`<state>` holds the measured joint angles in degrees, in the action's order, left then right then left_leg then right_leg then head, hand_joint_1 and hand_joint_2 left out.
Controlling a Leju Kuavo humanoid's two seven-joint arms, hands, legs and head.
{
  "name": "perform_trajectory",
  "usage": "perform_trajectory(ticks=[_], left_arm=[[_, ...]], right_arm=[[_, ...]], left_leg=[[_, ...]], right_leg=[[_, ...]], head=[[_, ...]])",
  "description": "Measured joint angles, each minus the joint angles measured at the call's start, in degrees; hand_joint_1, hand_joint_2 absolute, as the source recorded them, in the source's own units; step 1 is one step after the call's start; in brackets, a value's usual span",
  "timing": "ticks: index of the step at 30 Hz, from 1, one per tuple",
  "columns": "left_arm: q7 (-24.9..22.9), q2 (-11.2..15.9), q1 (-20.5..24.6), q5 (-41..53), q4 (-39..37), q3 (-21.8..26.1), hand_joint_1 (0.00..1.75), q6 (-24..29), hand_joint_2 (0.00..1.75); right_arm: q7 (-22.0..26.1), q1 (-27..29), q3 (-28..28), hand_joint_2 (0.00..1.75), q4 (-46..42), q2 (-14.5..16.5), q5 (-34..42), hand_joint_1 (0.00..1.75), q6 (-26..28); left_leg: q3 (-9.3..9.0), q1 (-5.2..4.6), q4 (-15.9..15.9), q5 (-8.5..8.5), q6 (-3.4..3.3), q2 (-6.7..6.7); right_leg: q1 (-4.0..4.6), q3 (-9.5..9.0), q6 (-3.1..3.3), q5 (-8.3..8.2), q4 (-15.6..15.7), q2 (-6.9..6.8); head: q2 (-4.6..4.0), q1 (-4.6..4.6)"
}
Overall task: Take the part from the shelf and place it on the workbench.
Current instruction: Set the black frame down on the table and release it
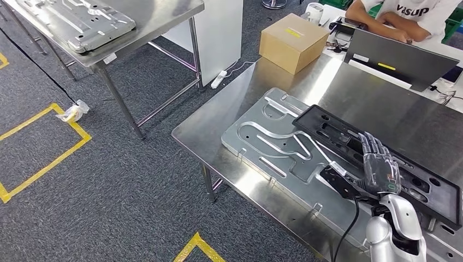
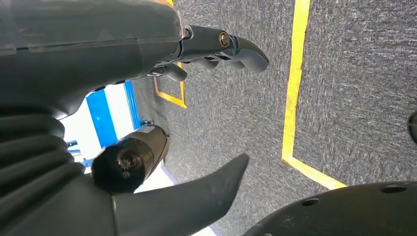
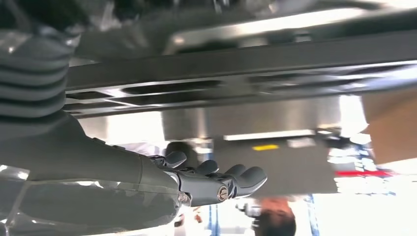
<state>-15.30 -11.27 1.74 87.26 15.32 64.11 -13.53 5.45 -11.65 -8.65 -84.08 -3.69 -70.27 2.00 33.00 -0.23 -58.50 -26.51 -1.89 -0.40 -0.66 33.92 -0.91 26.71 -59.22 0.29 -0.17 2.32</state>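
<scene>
One black part [image 1: 377,158] already lay on the near workbench [image 1: 382,103], atop a grey plate [image 1: 273,142]. The right hand [image 1: 379,166] hovered over it, fingers spread, holding nothing; placement looked done.

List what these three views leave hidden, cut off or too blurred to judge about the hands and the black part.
- Head view: the right hand covers the black part beneath it, so any grip is unclear.
- Right wrist view: the workbench and part are blurred.
- Left wrist view: the left hand hangs over carpet; fingers partly hidden by its cover.
</scene>
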Motion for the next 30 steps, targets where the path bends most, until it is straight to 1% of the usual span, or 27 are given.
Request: perform_trajectory(ticks=[2,6,9,11,12,13,15,16,17,18,19,20,21,22,23,24,25,26,27,28,29,30], left_arm=[[0.0,0.0,0.0,0.2,0.0,0.3,0.0,0.1,0.0],[0.0,0.0,-0.1,0.4,0.0,1.2,0.0,0.3,0.0],[-0.1,0.0,-0.2,0.6,0.0,1.7,0.0,0.5,0.0],[-0.2,0.0,-0.2,0.9,0.0,2.0,0.0,0.6,0.0],[-0.2,0.0,-0.2,1.0,0.0,2.2,0.0,0.6,0.0],[-0.2,0.0,-0.3,1.1,0.0,2.4,0.0,0.7,0.0],[-0.3,-0.1,-0.3,1.1,0.0,2.6,0.0,0.7,0.0],[-0.4,-0.1,-0.3,1.1,0.0,2.8,0.0,0.8,0.0],[-0.5,-0.2,-0.3,1.1,0.0,3.0,0.0,0.8,0.0],[-0.6,-0.2,-0.4,1.0,0.0,3.3,0.0,0.8,0.0],[-0.7,-0.2,-0.4,1.0,0.0,3.6,0.0,0.7,0.0],[-0.9,-0.3,-0.3,1.0,0.0,3.8,0.0,0.6,0.0],[-1.2,-0.3,-0.3,1.1,0.0,4.0,0.0,0.5,0.0],[-1.5,-0.4,-0.3,1.3,0.0,4.2,0.0,0.4,0.0],[-1.7,-0.5,-0.3,1.5,0.0,4.2,0.0,0.4,0.0],[-1.8,-0.5,-0.3,1.7,0.0,4.2,0.0,0.5,0.0],[-1.7,-0.6,-0.3,1.9,0.0,4.2,0.0,0.8,0.0],[-1.7,-0.7,-0.2,2.0,0.0,4.2,0.0,1.1,0.0],[-1.6,-0.7,-0.2,2.1,0.0,4.2,0.0,1.2,0.0],[-1.5,-0.7,-0.3,2.1,0.0,4.3,0.0,1.3,0.0],[-1.5,-0.8,-0.4,2.2,0.0,4.3,0.0,1.3,0.0],[-1.6,-0.8,-0.5,2.2,0.0,4.3,0.0,1.2,0.0]], right_arm=[[0.9,0.4,1.5,0.0,-1.8,0.0,2.8,0.0,-0.7],[4.2,2.1,4.3,0.0,-6.6,-0.2,10.8,0.0,-2.2],[7.0,4.1,7.3,0.0,-12.3,-0.8,16.3,0.0,-2.6],[8.6,5.5,10.4,0.0,-16.6,-1.2,18.7,0.0,-2.2],[9.0,6.1,12.1,0.44,-18.6,-1.4,19.4,0.0,-2.0],[9.3,6.6,13.7,0.87,-20.4,-1.5,19.9,0.0,-1.8],[10.4,7.3,16.8,1.75,-23.4,-1.6,20.0,0.0,-1.6],[11.0,7.3,18.5,1.75,-24.4,-1.6,19.5,0.0,-1.4],[11.4,7.0,20.7,1.75,-25.1,-1.6,18.5,0.0,-1.2],[11.1,6.6,23.4,1.75,-25.5,-1.4,17.2,0.0,-0.8],[10.3,6.0,26.6,1.75,-25.6,-1.0,15.9,0.0,-0.4],[9.4,5.4,29.9,1.75,-25.4,-0.6,14.9,0.0,0.0],[8.5,4.6,33.0,1.75,-25.2,-0.2,14.2,0.0,0.3],[8.0,3.7,35.7,1.75,-25.1,0.1,13.8,0.0,0.6],[7.8,2.7,38.0,1.75,-25.0,0.3,13.8,0.0,0.8],[7.7,1.8,40.0,1.75,-24.9,0.4,13.8,0.0,1.0],[7.6,1.1,41.9,1.75,-24.9,0.5,13.9,0.0,1.1],[7.6,0.6,43.6,1.75,-24.9,0.5,14.0,0.0,1.3],[7.6,0.2,45.0,1.75,-24.9,0.6,14.1,0.0,1.4],[7.5,-0.2,46.2,1.75,-25.0,0.7,14.2,0.0,1.4],[7.5,-0.5,47.2,1.75,-25.0,0.8,14.3,0.0,1.5],[7.4,-0.9,48.2,1.75,-25.0,1.0,14.4,0.0,1.5]], left_leg=[[0.0,-0.06,0.0,0.0,0.0,0.0],[0.03,-0.12,-0.1,-0.02,-0.03,-0.01],[0.05,-0.13,-0.1,-0.05,-0.06,-0.01],[0.05,-0.13,-0.1,-0.07,-0.06,0.0],[0.05,-0.14,-0.1,-0.1,-0.07,0.0],[0.07,-0.21,-0.1,-0.13,-0.27,-0.02],[-0.8,0.06,1.4,0.45,-0.85,-0.15],[-1.47,0.29,2.5,0.95,-1.17,-0.25],[-2.16,0.62,3.5,1.5,-1.27,-0.35],[-2.49,0.77,4.1,1.83,-1.24,-0.45],[-2.54,0.86,4.3,1.96,-1.28,-0.58],[-2.43,0.91,4.2,1.96,-1.18,-0.77],[-2.27,1.0,4.0,1.9,-1.03,-1.1],[-2.09,1.14,3.6,1.79,-0.76,-1.58],[-1.88,1.38,3.1,1.6,-0.37,-2.18],[-1.59,1.67,2.4,1.33,0.13,-2.86],[-1.2,1.82,1.6,1.02,0.7,-3.55],[-0.77,1.91,0.9,0.79,1.25,-4.18],[-0.38,1.95,0.5,0.65,1.73,-4.7],[-0.06,1.96,0.3,0.69,2.19,-5.16],[0.15,2.07,0.4,0.79,2.56,-5.59],[0.3,2.19,0.2,0.72,2.84,-5.48]], right_leg=[[-0.06,-0.02,-0.03,-0.02,0.0,-0.01],[-0.11,-0.05,-0.06,-0.03,0.1,-0.01],[-0.12,-0.06,-0.06,-0.03,0.1,-0.03],[-0.12,-0.05,-0.07,-0.03,0.1,-0.02],[-0.12,-0.06,-0.07,-0.04,0.1,-0.01],[-0.22,-0.19,-0.26,-0.14,0.4,-0.1],[-0.07,-0.8,-0.69,-0.22,1.0,-0.33],[-0.01,-0.87,-0.89,0.3,0.7,-0.41],[0.11,-0.37,-0.95,1.49,-0.9,-0.39],[-0.04,0.8,-1.02,3.22,-3.7,-0.36],[-0.24,2.4,-1.18,5.12,-7.2,-0.32],[-0.51,3.86,-1.38,6.47,-10.5,-0.31],[-0.82,4.62,-1.63,6.87,-12.3,-0.32],[-1.13,4.35,-1.91,6.19,-12.1,-0.3],[-1.45,2.93,-2.22,4.59,-9.7,-0.11],[-1.8,0.91,-2.54,3.07,-6.0,0.62],[-1.85,-0.84,-2.66,2.09,-2.9,1.67],[-1.88,-1.98,-2.4,1.66,-0.7,2.43],[-1.73,-2.35,-1.94,1.81,0.0,2.96],[-1.4,-2.2,-1.3,1.97,-0.2,2.84],[-1.4,-2.11,-0.63,1.91,-0.4,2.25],[-1.34,-2.11,-0.1,1.82,-0.3,1.7]], head=[[0.0,0.0],[0.0,0.0],[0.0,0.0],[0.0,0.0],[0.0,0.0],[0.0,-0.03],[0.0,-0.04],[0.0,0.04],[0.0,0.14],[0.0,0.24],[0.0,0.29],[0.0,0.27],[0.0,0.26],[0.0,0.25],[0.0,0.25],[0.0,0.25],[0.0,0.3],[0.0,0.3],[0.0,0.3],[0.0,0.29],[0.0,0.24],[0.0,0.24]])
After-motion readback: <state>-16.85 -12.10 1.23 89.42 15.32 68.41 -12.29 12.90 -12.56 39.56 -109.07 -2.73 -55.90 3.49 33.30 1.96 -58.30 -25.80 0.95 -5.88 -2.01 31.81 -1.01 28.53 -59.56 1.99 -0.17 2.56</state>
